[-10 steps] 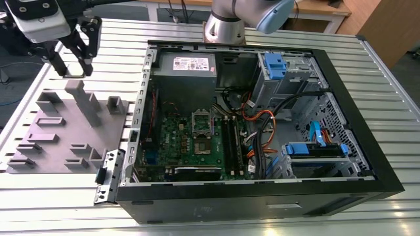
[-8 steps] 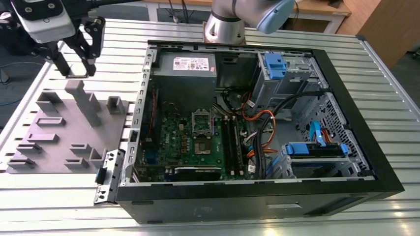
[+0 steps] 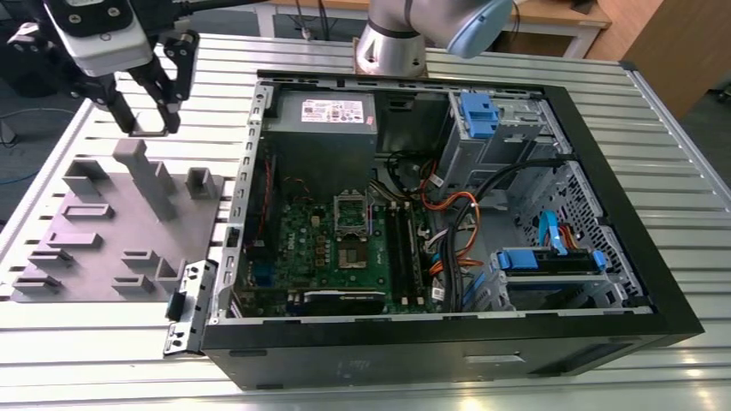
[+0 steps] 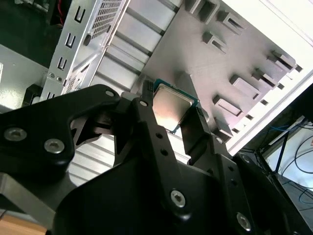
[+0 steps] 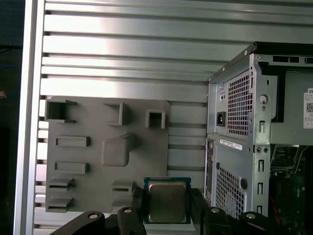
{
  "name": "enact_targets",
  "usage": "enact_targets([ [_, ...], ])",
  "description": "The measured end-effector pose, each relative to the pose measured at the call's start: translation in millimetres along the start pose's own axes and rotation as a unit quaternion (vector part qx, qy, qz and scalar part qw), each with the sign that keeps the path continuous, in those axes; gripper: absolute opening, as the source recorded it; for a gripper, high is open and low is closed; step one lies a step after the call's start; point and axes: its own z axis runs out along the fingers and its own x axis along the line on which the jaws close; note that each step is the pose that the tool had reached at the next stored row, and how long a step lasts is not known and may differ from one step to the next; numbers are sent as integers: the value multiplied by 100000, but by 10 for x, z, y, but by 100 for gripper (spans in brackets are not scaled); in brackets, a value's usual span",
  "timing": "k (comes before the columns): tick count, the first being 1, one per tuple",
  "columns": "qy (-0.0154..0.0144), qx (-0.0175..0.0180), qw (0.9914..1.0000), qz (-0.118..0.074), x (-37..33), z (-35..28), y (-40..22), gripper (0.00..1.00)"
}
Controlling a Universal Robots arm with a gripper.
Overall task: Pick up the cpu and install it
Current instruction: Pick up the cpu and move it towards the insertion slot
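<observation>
The cpu (image 5: 167, 200) is a small square chip with a silvery top and a thin blue-green rim. It sits clamped between the black fingers of my gripper (image 5: 167, 206), and the second wrist view shows the cpu (image 4: 171, 105) in the gripper (image 4: 172, 111) as well. In the exterior view the gripper (image 3: 149, 128) hangs at the far left, above the back end of the grey holder plate (image 3: 115, 223) and outside the open computer case (image 3: 457, 205). The green motherboard (image 3: 342, 248) lies inside the case, well to the exterior view's right of the gripper.
The grey holder plate carries several raised blocks and slots (image 5: 117, 147). The case's perforated rear wall (image 5: 234, 147) stands close beside the gripper. Inside the case are cables (image 3: 457, 214), blue drive bays (image 3: 549, 257) and a grey power supply (image 3: 325, 111). The arm's base (image 3: 395, 43) stands behind the case.
</observation>
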Motion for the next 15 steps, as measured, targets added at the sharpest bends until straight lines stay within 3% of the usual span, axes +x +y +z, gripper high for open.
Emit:
enact_targets([
  [3,1,-1,100000,-1,-36,0,-1,47],
  [15,3,3,100000,1,-42,0,-1,47],
])
